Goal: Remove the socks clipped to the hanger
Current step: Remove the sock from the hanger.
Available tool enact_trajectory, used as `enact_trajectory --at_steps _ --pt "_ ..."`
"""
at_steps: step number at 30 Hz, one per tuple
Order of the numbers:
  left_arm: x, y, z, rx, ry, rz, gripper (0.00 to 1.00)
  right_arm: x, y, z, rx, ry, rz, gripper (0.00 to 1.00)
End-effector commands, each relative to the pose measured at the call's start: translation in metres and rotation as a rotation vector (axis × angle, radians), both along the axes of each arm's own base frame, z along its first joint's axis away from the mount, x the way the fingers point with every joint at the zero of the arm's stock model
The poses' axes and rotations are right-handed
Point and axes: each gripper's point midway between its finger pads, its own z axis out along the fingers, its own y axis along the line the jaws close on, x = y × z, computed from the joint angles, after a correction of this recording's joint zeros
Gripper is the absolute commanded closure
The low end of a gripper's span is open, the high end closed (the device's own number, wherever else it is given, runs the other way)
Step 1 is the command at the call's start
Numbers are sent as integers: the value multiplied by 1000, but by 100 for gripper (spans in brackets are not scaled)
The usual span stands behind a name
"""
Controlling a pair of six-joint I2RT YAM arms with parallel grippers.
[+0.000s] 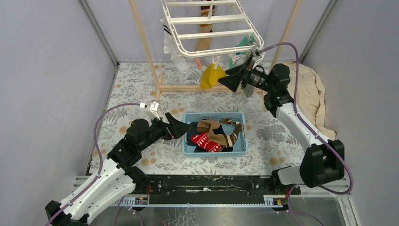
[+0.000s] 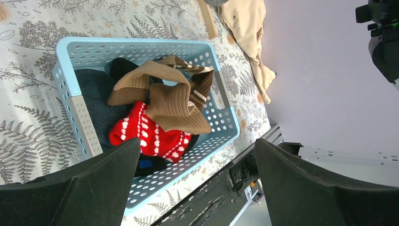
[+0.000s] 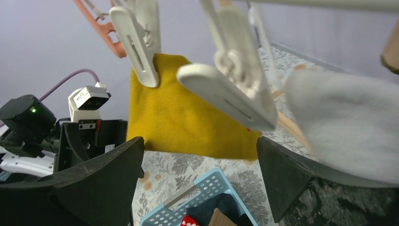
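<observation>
The white hanger [image 1: 207,21] hangs at the back with socks clipped below it: a yellow sock [image 1: 210,77], a white one [image 1: 170,44] and a teal one [image 1: 244,44]. My right gripper [image 1: 226,80] is raised just right of the yellow sock, open and empty. In the right wrist view the yellow sock [image 3: 188,117] hangs from a white clip [image 3: 141,42] beyond the open gripper [image 3: 200,160], with a pale sock [image 3: 348,122] blurred at right. My left gripper [image 1: 176,126] is raised at the basket's left end, open [image 2: 197,174] and empty.
A light blue basket [image 1: 214,114] in the middle of the table holds a red patterned sock [image 2: 150,134], brown socks [image 2: 174,101] and dark ones. The wooden rack [image 1: 146,47] stands around the hanger. A beige cloth [image 1: 308,89] lies at the right wall.
</observation>
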Motion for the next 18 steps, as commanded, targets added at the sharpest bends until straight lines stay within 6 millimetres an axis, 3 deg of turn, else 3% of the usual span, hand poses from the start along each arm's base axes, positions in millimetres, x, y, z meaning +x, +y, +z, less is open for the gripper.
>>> enact_trajectory --at_steps 1,7,12,18 --pt "-4 -2 18 -35 -31 -21 1 -6 26 25 -11 -100 48 4" --pt "-6 -1 19 -35 -36 -22 1 -19 59 31 64 -85 155 16" --pt "-8 2 24 -35 -44 -20 1 2 63 23 70 -42 40 41" --pt "-10 5 28 -31 -53 -17 1 9 72 25 86 -28 14 63"
